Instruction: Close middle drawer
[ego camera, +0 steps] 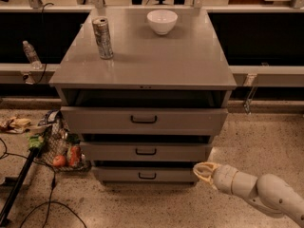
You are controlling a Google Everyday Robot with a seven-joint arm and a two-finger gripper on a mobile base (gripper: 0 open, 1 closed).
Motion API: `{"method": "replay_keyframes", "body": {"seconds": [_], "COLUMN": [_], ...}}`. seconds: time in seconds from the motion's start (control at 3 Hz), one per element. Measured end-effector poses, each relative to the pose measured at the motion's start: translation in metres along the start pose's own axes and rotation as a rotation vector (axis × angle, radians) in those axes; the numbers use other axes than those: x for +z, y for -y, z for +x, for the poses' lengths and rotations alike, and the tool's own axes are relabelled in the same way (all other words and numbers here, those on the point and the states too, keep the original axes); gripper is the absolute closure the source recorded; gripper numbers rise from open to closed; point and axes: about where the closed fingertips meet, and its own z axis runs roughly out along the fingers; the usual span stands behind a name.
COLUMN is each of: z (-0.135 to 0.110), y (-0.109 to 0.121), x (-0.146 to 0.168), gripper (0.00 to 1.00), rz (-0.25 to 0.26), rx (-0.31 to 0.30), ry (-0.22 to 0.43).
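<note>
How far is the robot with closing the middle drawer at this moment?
Done: nothing yet. The middle drawer stands out from the cabinet, with a dark gap above its front.
In hand: the gripper is low on the right, beside the right end of the bottom drawer, not on the middle drawer's front.
Left: likely to bring the gripper to that front and push it in fully.

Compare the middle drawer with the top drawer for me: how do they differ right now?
The top drawer's front looks taller and wider than the middle drawer's. The top drawer seems pulled out further; the middle drawer shows a thinner dark gap above it. Both are grey with flat fronts and a small black bar handle. The gripper sits low at the right, by the bottom drawer's right end, touching neither.
</note>
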Motion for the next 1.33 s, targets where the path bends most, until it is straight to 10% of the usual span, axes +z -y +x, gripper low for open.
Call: {"method": "replay_keyframes", "body": {"seconds": [1.33], "z": [0.0031], "y": [-0.0054], "x": [0.0097], "gripper": [0.01], "rz": [-0.010], "rx": [0.009], "ry": [0.002]}}
